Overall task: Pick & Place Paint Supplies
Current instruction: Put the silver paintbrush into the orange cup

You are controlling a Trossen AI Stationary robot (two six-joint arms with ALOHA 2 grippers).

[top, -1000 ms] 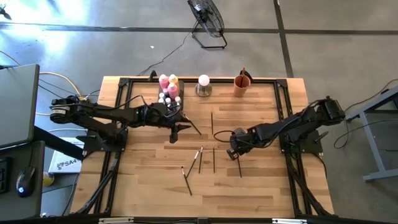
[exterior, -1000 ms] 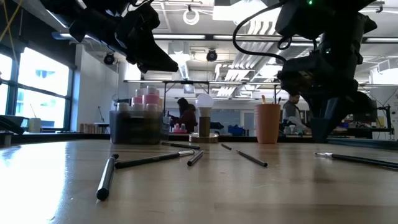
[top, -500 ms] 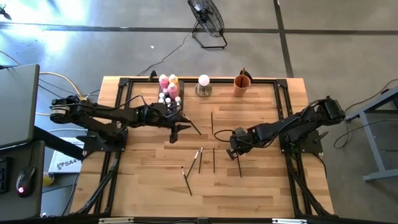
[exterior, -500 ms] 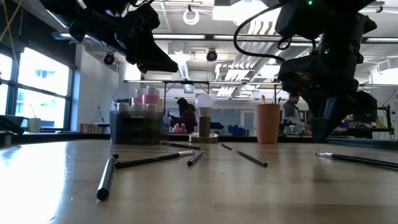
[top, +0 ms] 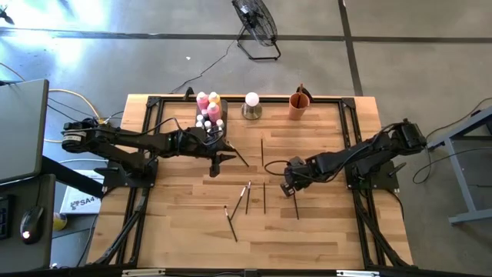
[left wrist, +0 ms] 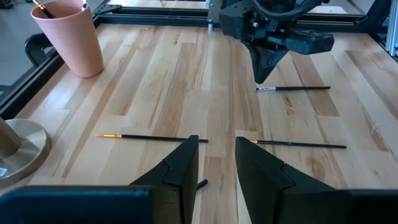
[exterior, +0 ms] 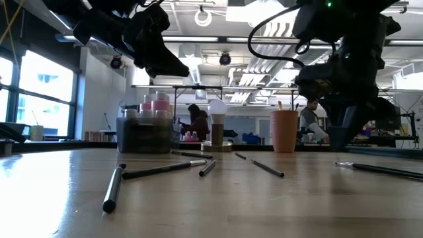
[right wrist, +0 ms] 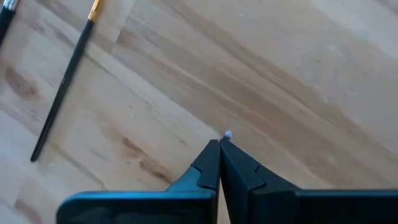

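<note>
Brushes (top: 247,197) lie loose mid-table; bottles (top: 209,110) in tray (top: 223,125) far left. I have L gripper (top: 214,165) hovering by tray, fingers part open, empty. R gripper (top: 290,191) shut, tip low by a brush (top: 296,206), apparently holding nothing. Step: brush pick. Next: open R, straddle handle.

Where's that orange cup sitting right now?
In the high view, the orange cup stands at the far edge of the table, right of centre, beside the white ball on its metal base. It holds a brush.
</note>
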